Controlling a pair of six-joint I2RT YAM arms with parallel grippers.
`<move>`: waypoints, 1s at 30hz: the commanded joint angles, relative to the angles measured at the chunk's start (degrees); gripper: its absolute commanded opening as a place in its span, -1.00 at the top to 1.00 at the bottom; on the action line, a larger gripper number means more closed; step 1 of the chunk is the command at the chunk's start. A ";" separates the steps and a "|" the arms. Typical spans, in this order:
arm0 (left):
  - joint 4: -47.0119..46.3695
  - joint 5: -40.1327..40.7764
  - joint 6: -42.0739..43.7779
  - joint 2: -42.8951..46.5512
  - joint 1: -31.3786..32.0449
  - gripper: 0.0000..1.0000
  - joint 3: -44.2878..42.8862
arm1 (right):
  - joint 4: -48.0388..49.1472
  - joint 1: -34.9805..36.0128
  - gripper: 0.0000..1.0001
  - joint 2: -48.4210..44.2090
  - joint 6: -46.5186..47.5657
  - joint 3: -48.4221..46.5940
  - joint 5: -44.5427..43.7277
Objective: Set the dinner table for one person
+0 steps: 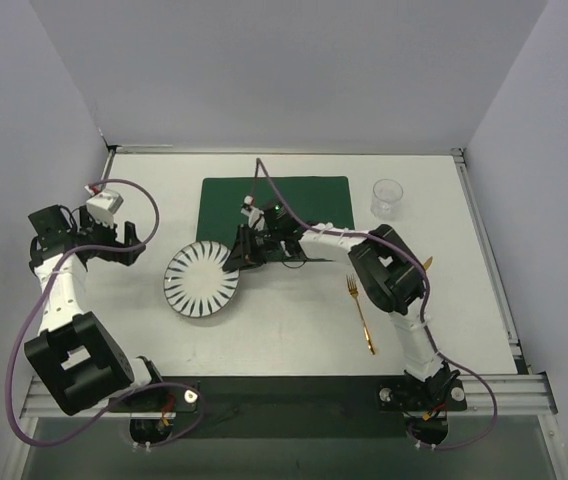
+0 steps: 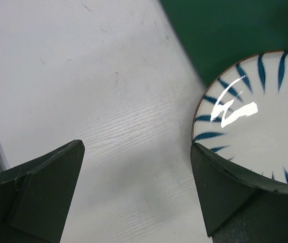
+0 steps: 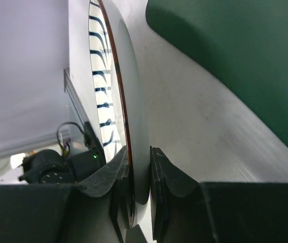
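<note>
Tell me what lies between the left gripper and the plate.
Only bare dinner table lies between the left gripper and the plate, shown in the top external view.

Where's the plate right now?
Top view: the plate is left of centre on the dinner table, at the near-left corner of the green placemat, its right rim pinched by the right gripper.

Arms (image 1: pixel 62 300): white links with bulky black joints
Cables (image 1: pixel 257 175): purple, one along each arm
Left tool (image 2: pixel 136 147): black, two broad wedge-shaped fingers (image 2: pixel 42 192)
Right tool (image 3: pixel 139 154): black, fingers with finely textured inner pads (image 3: pixel 108 177)
</note>
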State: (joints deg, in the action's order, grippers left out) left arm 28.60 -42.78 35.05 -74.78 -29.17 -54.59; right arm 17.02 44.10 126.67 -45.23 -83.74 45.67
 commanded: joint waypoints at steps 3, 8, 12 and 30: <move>-0.91 0.51 -3.23 1.04 0.16 -0.95 -1.93 | 12.95 -6.73 1.00 -14.77 -7.15 4.90 4.69; -2.58 -0.19 -4.46 0.78 0.78 -0.95 -0.17 | 11.39 -12.53 1.00 -17.77 -7.68 7.36 -1.70; -3.11 1.56 -4.37 0.60 4.28 -0.94 1.50 | 8.39 -16.93 1.00 -16.91 -7.68 8.42 -11.20; -5.66 9.12 -5.87 -0.80 13.70 -0.95 3.44 | -0.40 -20.37 0.74 -8.19 -5.66 7.53 -17.01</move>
State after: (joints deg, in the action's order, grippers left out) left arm 25.26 -34.87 29.12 -75.79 -16.08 -51.07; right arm 18.39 23.03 119.46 -52.47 -75.96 27.66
